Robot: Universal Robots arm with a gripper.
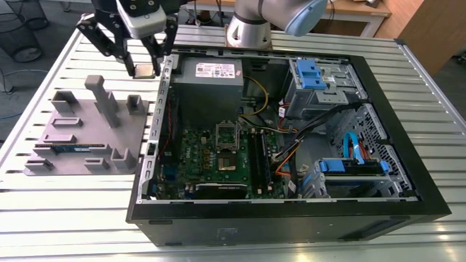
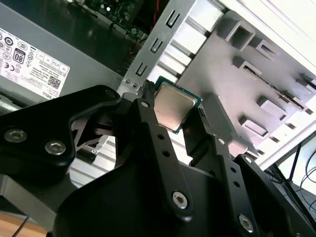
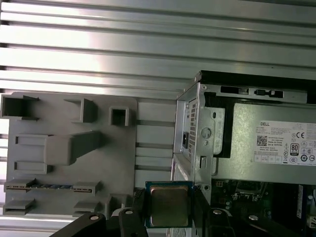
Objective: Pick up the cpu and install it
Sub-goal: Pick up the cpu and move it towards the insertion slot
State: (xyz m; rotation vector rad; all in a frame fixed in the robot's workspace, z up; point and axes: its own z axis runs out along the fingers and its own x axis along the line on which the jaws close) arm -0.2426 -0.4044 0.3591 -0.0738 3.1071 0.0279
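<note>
The cpu (image 1: 145, 70) is off the table, pinched by two opposite edges between the black fingers (image 1: 122, 50) of the gripper (image 1: 145, 71), which is clamped on it. In both wrist views its silver-grey metal top (image 3: 169, 205) faces the camera, with a thin green rim around it (image 2: 173, 106).

In the exterior view the chip hangs over the strip of table (image 1: 73, 218) between the grey tray (image 1: 95, 136) and the side wall of the open computer case (image 1: 291, 218). From the bare processor socket (image 1: 227, 136) on the green board it lies toward 10 o'clock, outside the case. It is just beside the case corner that holds the grey power-supply box (image 1: 211, 71), which sits at its 3 o'clock. The tray lies at the chip's 7 o'clock, with a blue-green memory stick (image 1: 69, 147) resting in a slot near the tray's front end.

The arm (image 1: 255, 22) enters from the 12 o'clock edge of the exterior view. Its wrist is turned downward, so the two long fingers point at the table, slanting slightly inward toward the chip.
</note>
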